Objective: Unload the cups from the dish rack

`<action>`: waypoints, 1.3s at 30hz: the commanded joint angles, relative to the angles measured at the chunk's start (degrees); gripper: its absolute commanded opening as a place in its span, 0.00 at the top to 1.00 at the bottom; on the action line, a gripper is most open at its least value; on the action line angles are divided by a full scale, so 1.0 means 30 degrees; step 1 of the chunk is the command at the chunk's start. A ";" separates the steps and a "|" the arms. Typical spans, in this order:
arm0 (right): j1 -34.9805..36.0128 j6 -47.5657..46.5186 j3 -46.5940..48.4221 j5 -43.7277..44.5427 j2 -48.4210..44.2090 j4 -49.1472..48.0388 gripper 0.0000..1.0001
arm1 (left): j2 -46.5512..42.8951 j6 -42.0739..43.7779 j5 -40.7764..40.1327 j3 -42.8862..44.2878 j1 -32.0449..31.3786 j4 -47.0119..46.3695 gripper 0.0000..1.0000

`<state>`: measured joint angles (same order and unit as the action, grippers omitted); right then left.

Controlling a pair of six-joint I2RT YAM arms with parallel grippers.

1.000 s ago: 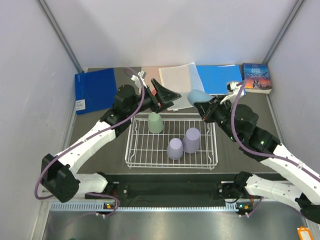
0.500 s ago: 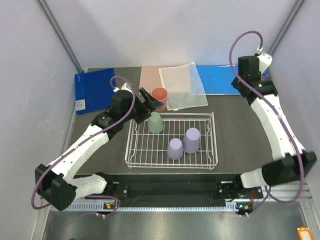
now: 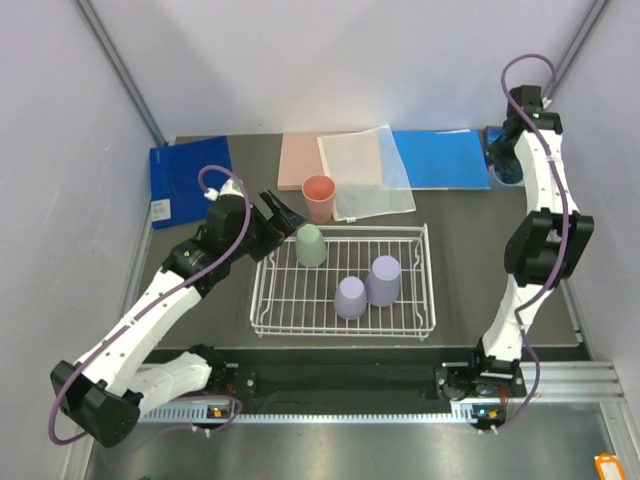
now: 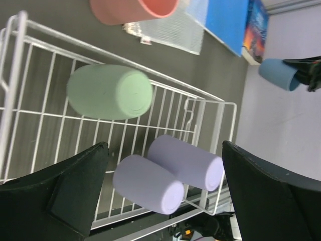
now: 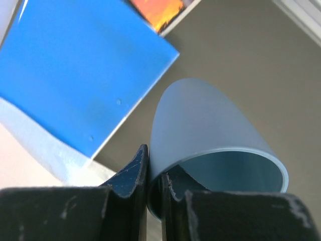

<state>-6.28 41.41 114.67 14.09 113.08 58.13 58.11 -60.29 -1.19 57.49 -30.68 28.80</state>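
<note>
The white wire dish rack (image 3: 432, 300) holds a pale green cup (image 3: 311, 245) and two lavender cups (image 3: 351, 297) (image 3: 384, 280), all upside down. A salmon cup (image 3: 319, 197) stands upright on the table just beyond the rack. My left gripper (image 3: 285, 215) hovers open at the rack's far left corner, beside the green cup (image 4: 110, 92), with nothing between its fingers. At the far right of the table my right gripper (image 5: 154, 165) is shut on the rim of the light blue cup (image 5: 200, 125), one finger inside and one outside. That cup (image 3: 505, 172) hangs near the book.
Blue folders (image 3: 190, 180) (image 3: 440, 158) lie along the back of the table, with a pink sheet and a clear sleeve (image 3: 360, 170) between them. A book (image 4: 256, 30) sits in the far right corner. Grey walls close in both sides.
My right arm swung from the rack's far right corner out to the far right of the table, carrying the light blue cup. My left gripper drew back from the salmon cup, which now stands alone.
</note>
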 commanded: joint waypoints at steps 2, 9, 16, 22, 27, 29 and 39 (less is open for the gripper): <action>-0.1477 0.1019 0.2934 -0.0008 0.2470 0.2241 1.00 | -0.0559 -0.0117 -0.1096 -0.0473 -0.0029 0.1592 0.02; -0.1889 0.1139 0.3290 0.0489 0.4347 0.2860 1.00 | -0.0298 -0.0176 -0.1536 -0.0474 0.0001 0.1973 0.02; -0.2270 0.0496 0.3113 0.0783 0.5285 0.1807 1.00 | 0.0581 -0.0146 -0.1361 -0.0268 0.0001 0.1944 0.02; -0.2826 0.0581 0.3700 0.0432 0.6457 0.1631 1.00 | 0.0933 -0.0146 -0.1419 -0.0386 0.0001 0.2032 0.02; -0.3237 0.0816 0.3553 -0.0769 0.6985 0.1220 1.00 | 0.1197 -0.0118 -0.1478 -0.0327 0.0001 0.2032 0.02; -0.3267 0.0729 0.3553 -0.0828 0.6986 0.0987 1.00 | 0.1372 -0.0117 -0.1478 -0.0327 -0.0028 0.2032 0.02; -0.3091 0.0085 0.3231 -0.1794 0.5493 -0.0157 0.41 | 0.1813 -0.0176 -0.0951 -0.0298 0.0001 0.1359 0.02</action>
<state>-15.59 42.74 123.76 9.98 132.09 60.86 63.40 -60.51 -4.75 56.01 -30.68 34.79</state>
